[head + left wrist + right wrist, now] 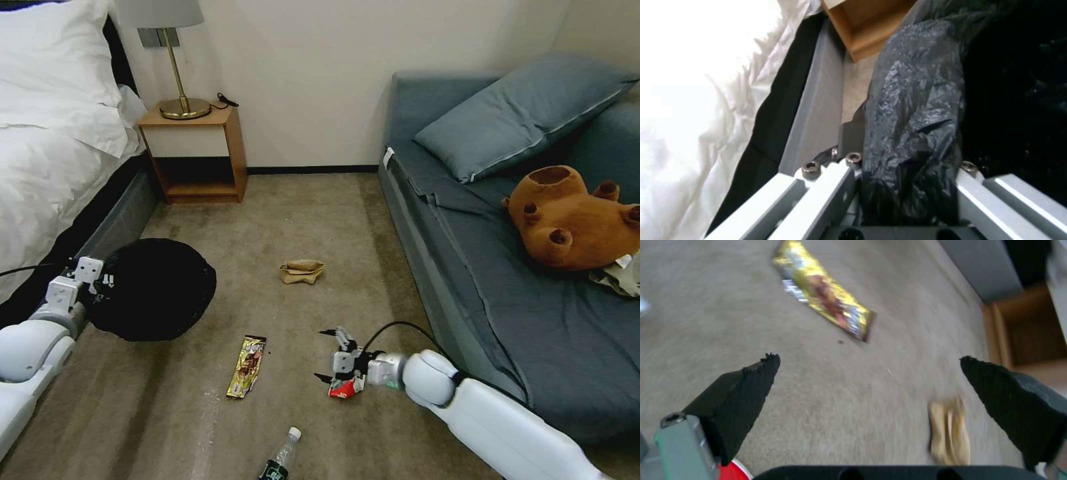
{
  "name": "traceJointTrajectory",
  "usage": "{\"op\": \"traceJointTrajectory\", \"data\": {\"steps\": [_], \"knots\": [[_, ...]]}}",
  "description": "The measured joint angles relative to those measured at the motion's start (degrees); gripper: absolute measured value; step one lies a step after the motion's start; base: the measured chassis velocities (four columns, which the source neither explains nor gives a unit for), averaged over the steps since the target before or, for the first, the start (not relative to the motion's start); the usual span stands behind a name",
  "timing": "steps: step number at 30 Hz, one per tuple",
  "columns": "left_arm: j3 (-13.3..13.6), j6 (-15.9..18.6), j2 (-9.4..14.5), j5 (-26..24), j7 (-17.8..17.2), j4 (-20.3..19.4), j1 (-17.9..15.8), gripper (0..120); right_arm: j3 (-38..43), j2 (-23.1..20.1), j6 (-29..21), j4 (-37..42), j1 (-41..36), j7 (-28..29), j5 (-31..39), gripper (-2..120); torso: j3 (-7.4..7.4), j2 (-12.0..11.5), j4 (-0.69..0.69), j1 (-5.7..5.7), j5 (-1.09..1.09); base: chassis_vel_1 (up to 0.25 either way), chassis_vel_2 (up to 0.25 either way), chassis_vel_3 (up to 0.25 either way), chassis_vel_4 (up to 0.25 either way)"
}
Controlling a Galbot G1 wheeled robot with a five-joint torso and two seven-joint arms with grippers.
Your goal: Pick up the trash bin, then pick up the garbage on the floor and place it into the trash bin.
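Right hand (325, 354) spread above red-and-white snack packet (342, 389) on carpet (293, 220)

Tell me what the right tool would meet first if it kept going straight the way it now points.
Probably bare carpet. The open right tool points low across the floor, with the gold wrapper and the tan paper bag off to either side of its line. Depth is unclear, so one of them could lie closer than it looks.

Bedroom: bed (47, 133), nightstand (197, 150), lamp (175, 53), sofa (527, 267).
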Motion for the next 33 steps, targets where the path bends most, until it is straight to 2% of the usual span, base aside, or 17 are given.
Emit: {"op": "traceJointTrajectory", "data": {"steps": [2,3,4,5,6,7,9,10,12,13,15,17,18,24,33], "knots": [[-0.42,0.36,-0.01,-0.27,-0.05,0.15,0.03,3,0.72,3.28,5.43,-2.04,0.04,-5.41,-5.17,100,0.00,0.00,-0.02,0.00,-0.02,0.000,0.000,0.000,0.000],[-0.42,0.36,-0.01,-0.27,-0.05,0.15,0.03,3,0.72,3.28,5.43,-2.04,0.04,-5.41,-5.17,100,0.00,0.00,-0.02,0.00,-0.02,0.000,0.000,0.000,0.000],[-0.54,0.96,-0.02,-0.89,-0.47,0.11,0.01,3,1.33,6.20,9.55,-3.52,0.28,-9.25,-7.64,100,0.00,0.00,-0.01,0.00,0.00,0.000,0.000,0.000,0.000],[-0.54,0.96,-0.02,-0.89,-0.47,0.11,0.01,3,1.33,6.20,9.55,-3.52,0.28,-9.25,-7.64,100,0.00,0.00,-0.01,0.00,0.00,0.000,0.000,0.000,0.000],[-0.66,1.86,-0.03,-2.05,-1.18,-0.30,-0.05,3,1.59,8.79,13.15,-4.51,0.69,-13.06,-9.20,100,0.00,0.00,0.01,0.00,0.00,0.000,0.000,0.000,0.000],[-0.66,1.86,-0.03,-2.05,-1.18,-0.30,-0.05,3,1.59,8.79,13.15,-4.51,0.69,-13.06,-9.20,100,0.00,0.00,0.01,0.00,0.00,0.000,0.000,0.000,0.000],[-0.97,5.00,-0.03,-5.63,-3.53,-1.85,-0.25,3,0.22,11.43,16.02,-5.22,1.58,-17.68,-9.61,100,0.00,0.00,0.02,0.00,0.00,0.000,0.000,0.000,0.000],[-0.97,5.00,-0.03,-5.63,-3.53,-1.85,-0.25,3,0.22,11.43,16.02,-5.22,1.58,-17.68,-9.61,100,0.00,0.00,0.02,0.00,0.00,0.000,0.000,0.000,0.000],[-0.98,7.96,-0.23,-8.80,-6.27,-2.69,-1.07,3,-0.53,12.62,17.84,-5.22,1.77,-20.14,-11.31,100,0.00,0.00,0.00,0.00,-0.02,0.000,0.000,0.000,0.000],[-0.98,7.96,-0.23,-8.80,-6.27,-2.69,-1.07,3,-0.53,12.62,17.84,-5.22,1.77,-20.14,-11.31,100,0.00,0.00,0.00,0.00,-0.02,0.000,0.000,0.000,0.000],[-0.94,11.42,-0.49,-13.11,-10.03,-3.71,-2.18,3,-0.35,14.01,21.22,-5.11,1.55,-23.76,-15.05,100,0.00,0.00,-0.01,0.00,0.00,0.000,0.000,0.000,0.000],[-0.94,11.64,-0.50,-13.37,-10.24,-3.81,-2.22,3,-0.30,14.14,21.59,-5.07,1.50,-24.16,-15.46,100,0.00,0.00,-0.01,0.00,0.00,0.000,0.000,0.000,0.000],[-1.23,13.29,-0.56,-15.18,-11.24,-4.77,-2.09,3,0.10,14.58,23.27,-4.87,1.08,-26.16,-18.14,100,0.00,0.00,-0.01,0.00,-0.01,0.000,0.000,0.000,0.000],[-2.41,13.97,-0.67,-15.94,-12.32,-5.19,-1.66,3,2.94,16.36,27.66,-5.58,0.41,-27.03,-26.54,100,0.00,0.00,0.01,0.00,-0.01,0.000,0.000,0.000,0.000],[-2.71,13.10,-0.23,-15.57,-11.84,-5.00,-2.16,3,4.54,17.91,29.79,-8.72,-3.31,-26.06,-31.78,100,0.00,0.00,-0.02,0.00,0.00,0.000,0.000,0.000,0.000]]}}
